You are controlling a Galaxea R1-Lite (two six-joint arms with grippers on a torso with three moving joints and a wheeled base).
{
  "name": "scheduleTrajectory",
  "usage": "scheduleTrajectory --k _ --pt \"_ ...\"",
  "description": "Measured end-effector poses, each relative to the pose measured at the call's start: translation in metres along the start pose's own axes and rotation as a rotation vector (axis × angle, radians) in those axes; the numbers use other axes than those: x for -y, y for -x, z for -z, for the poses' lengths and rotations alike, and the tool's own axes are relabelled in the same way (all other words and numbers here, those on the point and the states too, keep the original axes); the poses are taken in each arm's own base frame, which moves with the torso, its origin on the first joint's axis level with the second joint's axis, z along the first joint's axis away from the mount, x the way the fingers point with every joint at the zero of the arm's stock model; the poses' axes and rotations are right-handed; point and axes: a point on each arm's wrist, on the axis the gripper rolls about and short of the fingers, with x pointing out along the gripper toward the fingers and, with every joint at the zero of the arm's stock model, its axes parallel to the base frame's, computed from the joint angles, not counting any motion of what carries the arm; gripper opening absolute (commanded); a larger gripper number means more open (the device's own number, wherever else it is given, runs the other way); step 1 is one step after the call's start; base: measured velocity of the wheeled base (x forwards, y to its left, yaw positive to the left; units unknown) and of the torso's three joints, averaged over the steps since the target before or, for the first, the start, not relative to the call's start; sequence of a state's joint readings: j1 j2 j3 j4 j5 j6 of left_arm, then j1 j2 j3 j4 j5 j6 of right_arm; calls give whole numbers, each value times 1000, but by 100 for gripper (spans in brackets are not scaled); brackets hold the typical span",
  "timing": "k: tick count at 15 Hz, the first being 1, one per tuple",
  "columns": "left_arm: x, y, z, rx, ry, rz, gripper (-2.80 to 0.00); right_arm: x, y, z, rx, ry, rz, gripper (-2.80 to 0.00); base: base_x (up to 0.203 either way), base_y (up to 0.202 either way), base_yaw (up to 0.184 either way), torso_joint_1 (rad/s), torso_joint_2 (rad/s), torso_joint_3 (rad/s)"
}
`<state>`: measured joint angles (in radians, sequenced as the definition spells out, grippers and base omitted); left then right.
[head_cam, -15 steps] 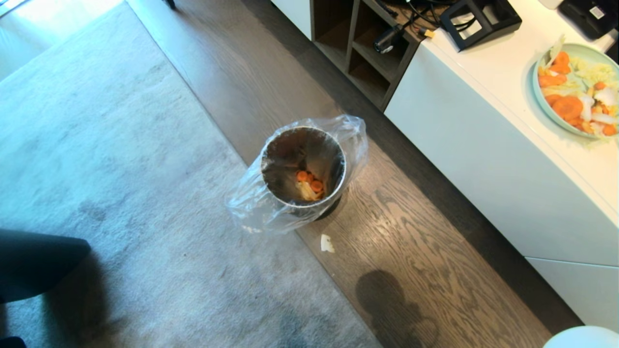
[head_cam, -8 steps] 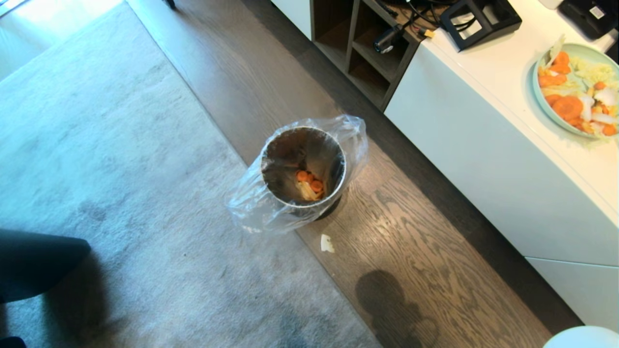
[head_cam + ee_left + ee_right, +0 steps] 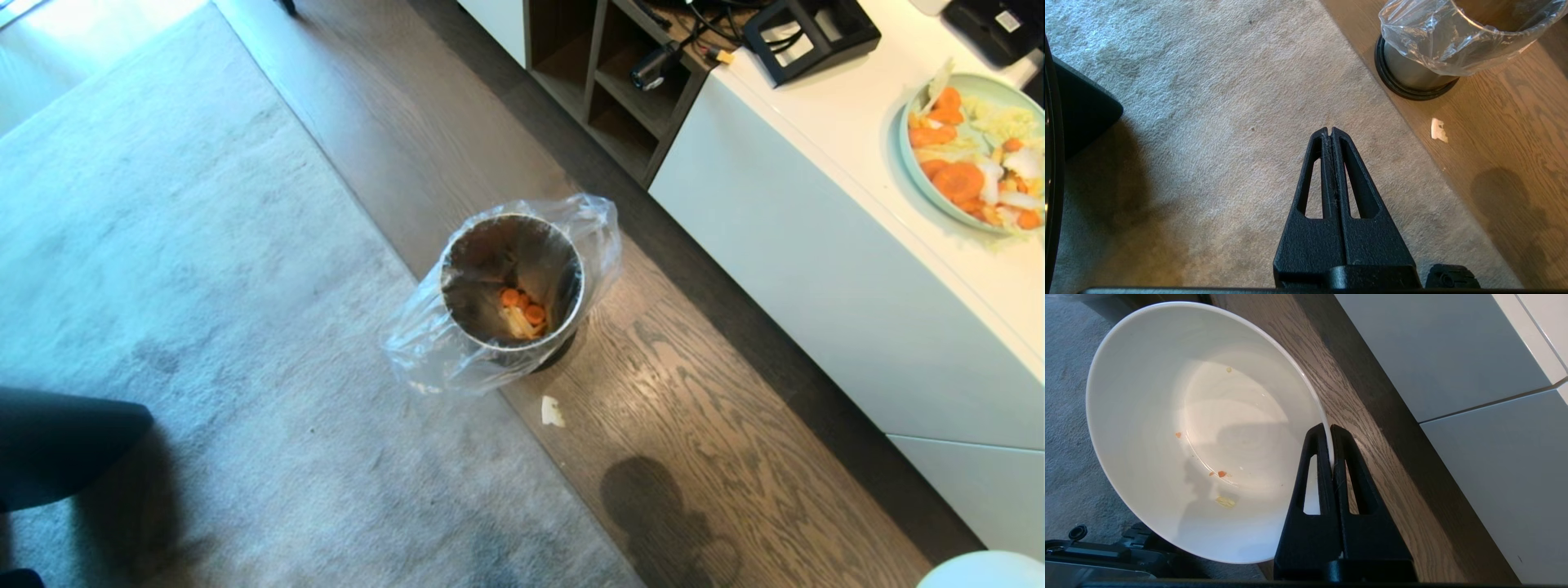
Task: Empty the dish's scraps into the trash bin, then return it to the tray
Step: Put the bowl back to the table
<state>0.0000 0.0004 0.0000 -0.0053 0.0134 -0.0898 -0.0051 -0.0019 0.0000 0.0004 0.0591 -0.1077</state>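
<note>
The metal trash bin [image 3: 512,282] with its clear liner bag stands on the wood floor at the carpet's edge, its dark base [image 3: 1404,87] showing in the left wrist view. Orange and pale scraps [image 3: 522,314] lie at its bottom. My right gripper [image 3: 1330,428] is shut on the rim of the white dish [image 3: 1200,428], which holds only a few tiny crumbs. A sliver of the dish [image 3: 984,569] shows at the head view's lower right corner. My left gripper [image 3: 1329,130] hangs shut and empty over the carpet. The tray is out of view.
One pale scrap [image 3: 552,411] lies on the floor just in front of the bin. A white cabinet [image 3: 857,269] runs along the right, bearing a pale-green plate [image 3: 976,155] heaped with vegetables. A dark object [image 3: 57,449] sits on the carpet at left.
</note>
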Motion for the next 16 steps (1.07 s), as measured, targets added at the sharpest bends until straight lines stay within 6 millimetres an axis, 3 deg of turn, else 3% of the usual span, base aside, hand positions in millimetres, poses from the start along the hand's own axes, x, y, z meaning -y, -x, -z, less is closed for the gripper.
scheduleTrajectory --k 6,16 --pt "0 0 0 0 0 0 -280 0 0 0 0 0 0 -280 0 0 0 1 0 21" --pt "0 0 0 0 4 0 -280 0 0 0 -1 0 0 -280 0 0 0 1 2 192"
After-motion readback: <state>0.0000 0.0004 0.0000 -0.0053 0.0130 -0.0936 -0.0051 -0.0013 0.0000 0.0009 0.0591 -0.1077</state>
